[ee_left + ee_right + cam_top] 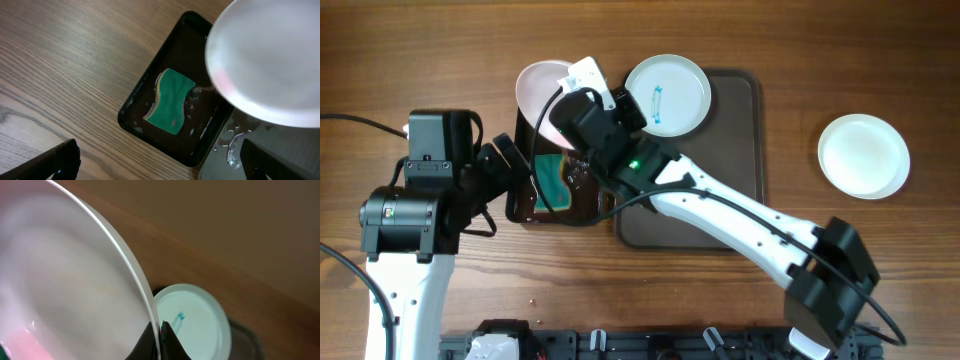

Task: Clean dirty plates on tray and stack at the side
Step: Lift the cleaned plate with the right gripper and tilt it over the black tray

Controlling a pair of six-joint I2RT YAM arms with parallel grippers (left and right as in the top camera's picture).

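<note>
1. Status nearest the base: left gripper (512, 168) spread wide, empty, hovering beside the black tray (131, 107).
2. Inside that tray: shallow water and a green sponge (170, 100), lying flat, touched by neither arm.
3. Above the black tray: right gripper (159, 340) pinched on the rim of the held plate (542, 85), tilted, clear of the sponge. No teal smear visible on its blurred face; cleaning state uncertain.
4. Farther out, on the brown tray (740, 150): smeared plate (666, 94), teal mark at centre, not yet cleaned.
5. Far right, on the table (420, 60): white plate (863, 155), plain, judged finished; start of the stack.
6. Remaining, by estimate: finishing the held plate, washing the smeared plate, stacking both.
</note>
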